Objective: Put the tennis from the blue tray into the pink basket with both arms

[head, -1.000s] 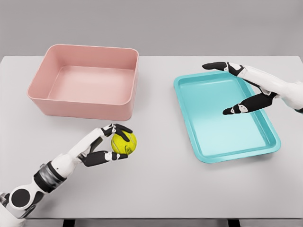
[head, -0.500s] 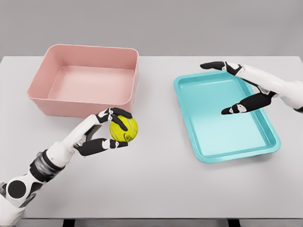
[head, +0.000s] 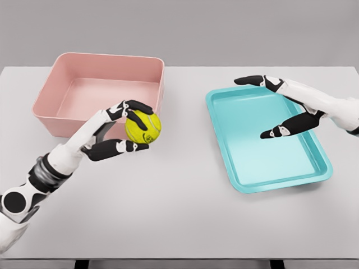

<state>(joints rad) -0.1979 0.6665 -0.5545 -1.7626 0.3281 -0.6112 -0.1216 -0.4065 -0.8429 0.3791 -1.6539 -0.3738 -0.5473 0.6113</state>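
**Mia:** Look, the yellow tennis ball is up in the air! It's right in front of the pink basket, near the front wall.

**Ben:** Who's got it?

**Mia:** The left hand. Its dark fingers curl over the top and the thumb presses from below. The ball is pinched between them.

**Ben:** Is it in the basket yet?

**Mia:** No. It's in front of the wall, not over the inside. I think the next bit is getting it over the rim and letting go.

**Ben:** How should it do that?

**Mia:** Lift a little more so the ball clears the rim. Then go over the middle of the basket, not the edge. Go low before letting go, I'd say, because balls bounce.

**Ben:** And hold tight till then?

**Mia:** Yes. It's round, so it could slip out and roll off across the grey table.

**Ben:** What about the other hand?

**Mia:** The right hand is over the blue tray. Its fingers are spread wide and it holds nothing. I can't see anything lying in the tray.
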